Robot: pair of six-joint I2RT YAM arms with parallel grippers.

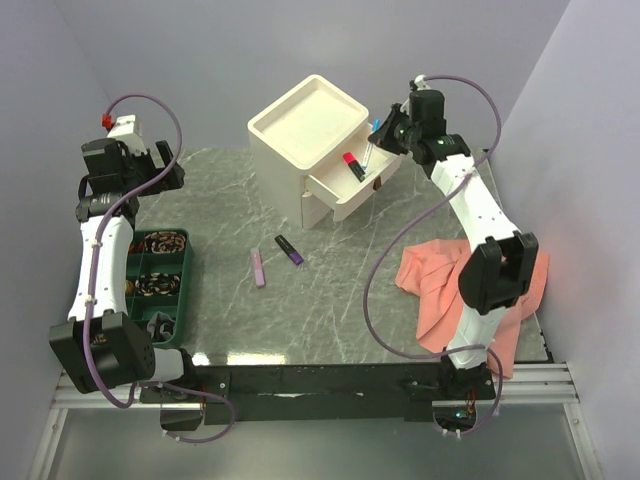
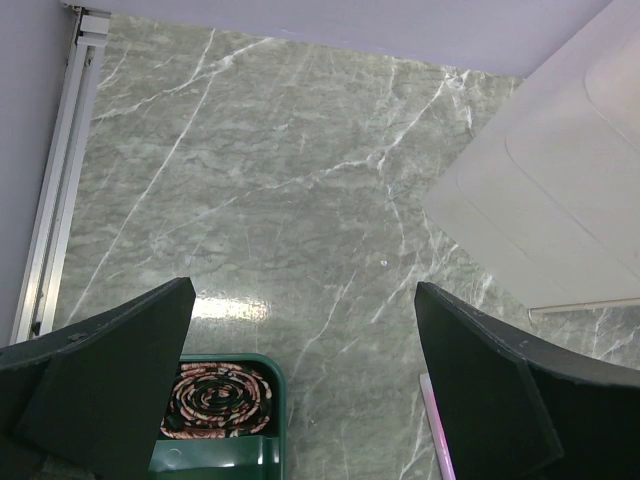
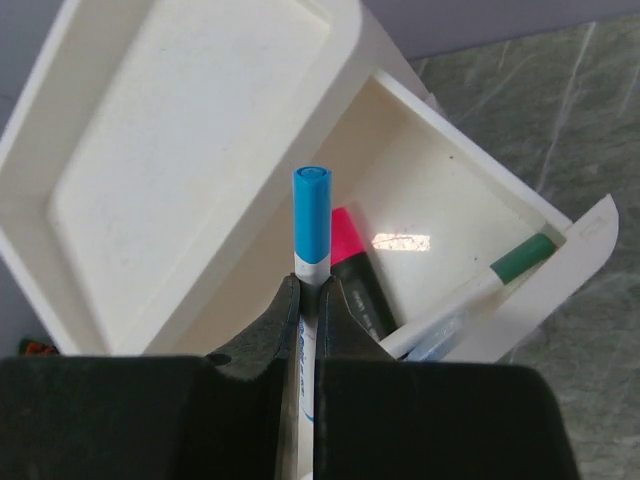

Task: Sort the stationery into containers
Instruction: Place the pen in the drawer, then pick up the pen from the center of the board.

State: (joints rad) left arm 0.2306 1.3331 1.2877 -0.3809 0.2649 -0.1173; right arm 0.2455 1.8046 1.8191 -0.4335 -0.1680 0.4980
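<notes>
Cream-white plastic drawer box: its pulled-out drawer holds a red-and-black marker and a green-capped white pen. Your right gripper pinches a blue-capped white pen above that drawer, and your left gripper gapes empty. A lilac highlighter and a purple highlighter lie unsorted before the box.

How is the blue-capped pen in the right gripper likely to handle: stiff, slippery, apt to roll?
The blue-capped pen looks like a rigid, slim, probably light barrel. Pinched by the right gripper on its smooth body, it may pivot or slip. Being round, it would likely roll once released, though the walls of the open drawer should stop it.
</notes>
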